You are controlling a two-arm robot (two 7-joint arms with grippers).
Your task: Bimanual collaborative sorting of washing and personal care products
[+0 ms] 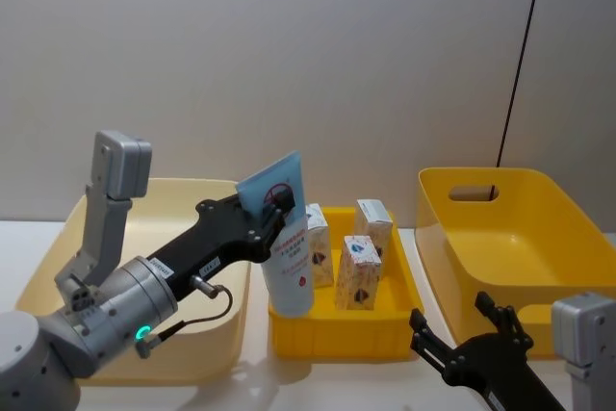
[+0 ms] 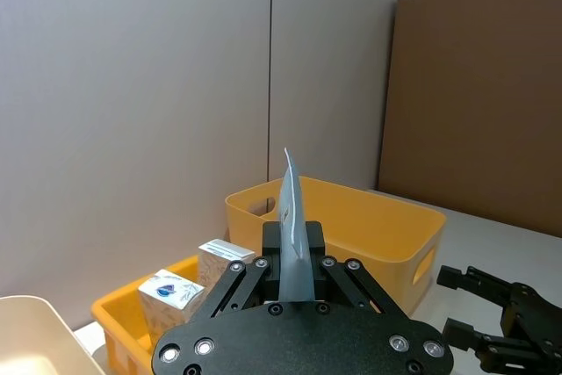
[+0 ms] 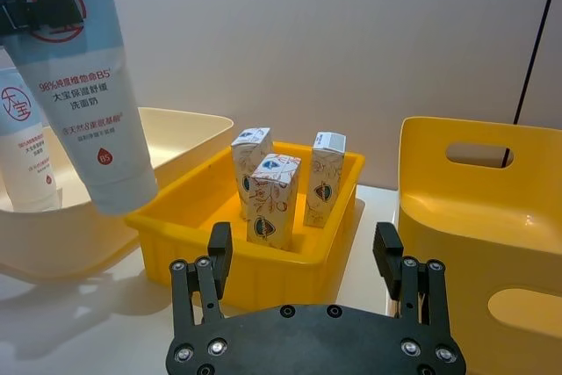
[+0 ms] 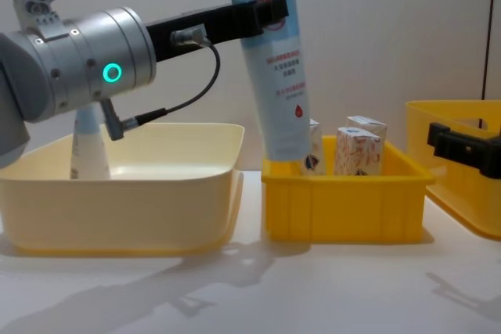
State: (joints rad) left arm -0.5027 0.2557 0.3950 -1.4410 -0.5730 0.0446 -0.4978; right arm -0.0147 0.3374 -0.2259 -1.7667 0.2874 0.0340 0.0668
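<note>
**Grey wall behind, sorting partly done**

Head view: my left pincer (image 1: 277, 197) grips a light-blue tube (image 1: 289, 257) by its crimp over the small yellow tray (image 1: 337, 339), three cartons (image 1: 358, 271) waiting inside. Right wrist view: my right pincer (image 3: 303, 248) gapes wide, empty. Chest view: another tube (image 4: 90, 154) already stands in the cream bin (image 4: 117, 209).

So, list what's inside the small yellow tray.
Three white cartons stand upright in the tray; the light-blue tube held by the left gripper hangs above its left end, hiding part of one carton.
</note>
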